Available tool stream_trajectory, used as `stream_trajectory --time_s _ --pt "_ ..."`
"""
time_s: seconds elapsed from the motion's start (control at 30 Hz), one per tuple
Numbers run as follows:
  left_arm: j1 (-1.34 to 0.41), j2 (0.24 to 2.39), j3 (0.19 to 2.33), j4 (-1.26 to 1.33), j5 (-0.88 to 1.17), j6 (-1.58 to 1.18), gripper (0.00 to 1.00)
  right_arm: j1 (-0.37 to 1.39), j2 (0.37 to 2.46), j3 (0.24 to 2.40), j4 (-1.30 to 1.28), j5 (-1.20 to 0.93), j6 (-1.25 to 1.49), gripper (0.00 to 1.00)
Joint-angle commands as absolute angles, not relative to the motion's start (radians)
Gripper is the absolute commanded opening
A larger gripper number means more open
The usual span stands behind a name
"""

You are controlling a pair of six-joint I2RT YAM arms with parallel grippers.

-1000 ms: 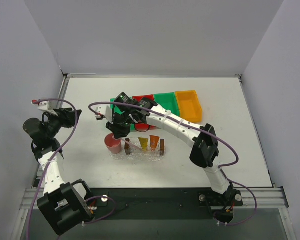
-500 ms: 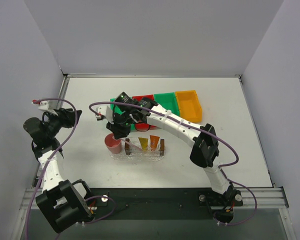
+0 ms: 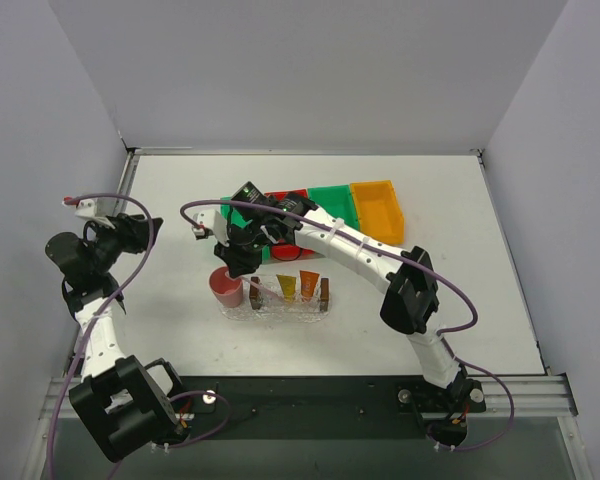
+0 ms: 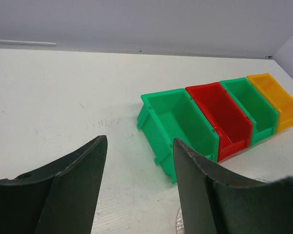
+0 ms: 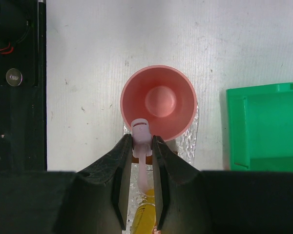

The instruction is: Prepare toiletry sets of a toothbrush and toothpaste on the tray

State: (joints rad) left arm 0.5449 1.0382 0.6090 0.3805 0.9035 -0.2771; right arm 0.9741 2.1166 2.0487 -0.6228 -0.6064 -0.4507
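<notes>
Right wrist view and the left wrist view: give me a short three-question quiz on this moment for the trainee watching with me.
1. True or false: the right gripper is shut on the toothbrush.
2. In the right wrist view, the toothbrush's far end overlaps the rim of which thing? A) green bin B) pink cup C) orange bin
3. Short answer: is the left gripper open or shut, and is anything between its fingers?

Key: 1 true. 2 B. 3 open, with nothing between its fingers.
</notes>
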Motion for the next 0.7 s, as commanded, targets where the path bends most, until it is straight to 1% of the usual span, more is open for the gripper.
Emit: stream_trajectory --time_s 0.0,0.67 --pt "0.548 1.042 0.669 0.436 0.923 -0.278 0.66 0.971 2.077 2.071 -0.626 -0.657 -0.477 0.0" --pt "0.537 1.063 0.68 0.437 0.92 -0.276 0.66 0.969 2.111 2.112 -0.627 -0.68 -0.482 0.0"
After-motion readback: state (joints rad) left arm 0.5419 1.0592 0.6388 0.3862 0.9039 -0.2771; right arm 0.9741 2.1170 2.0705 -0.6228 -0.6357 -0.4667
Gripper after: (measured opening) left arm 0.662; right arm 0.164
